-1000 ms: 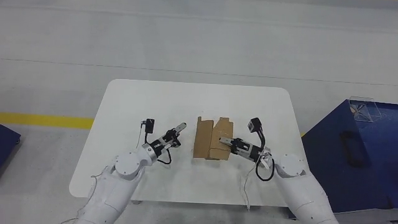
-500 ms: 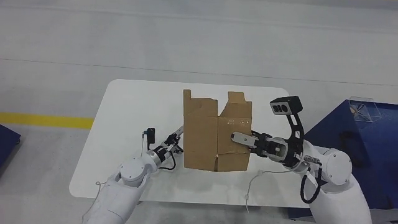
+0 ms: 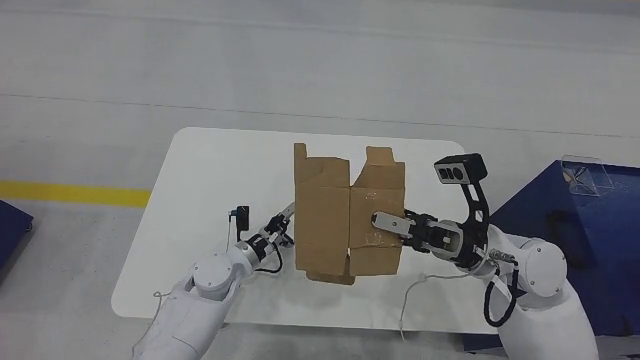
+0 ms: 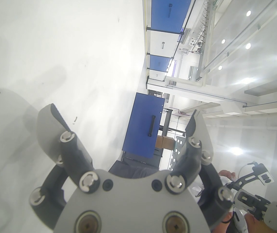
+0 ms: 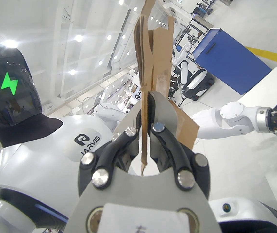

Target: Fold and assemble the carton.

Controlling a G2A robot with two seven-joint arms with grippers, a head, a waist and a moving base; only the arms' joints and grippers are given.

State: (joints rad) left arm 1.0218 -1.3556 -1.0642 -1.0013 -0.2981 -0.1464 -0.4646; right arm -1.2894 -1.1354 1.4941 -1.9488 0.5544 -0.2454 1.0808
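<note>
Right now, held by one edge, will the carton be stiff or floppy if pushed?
Probably fairly stiff: the carton looks flat though the right end effector pinches only one edge. It seems light, since that thin grip carries it. Its layers gape away from the grip, so a push may spread the flaps.

One carton (image 3: 345,215), one table (image 3: 210,190), two claws: left claw (image 4: 122,122), right claw (image 5: 148,103).

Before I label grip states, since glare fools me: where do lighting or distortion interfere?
Left wrist view: ceiling lamps flare in streaks, but the open left gripper shows plainly. Right wrist view: lamps glow behind the carton, but the right gripper clamping it reads plainly; the lens bends straight lines. Top view: even light, no glare on the table.
</note>
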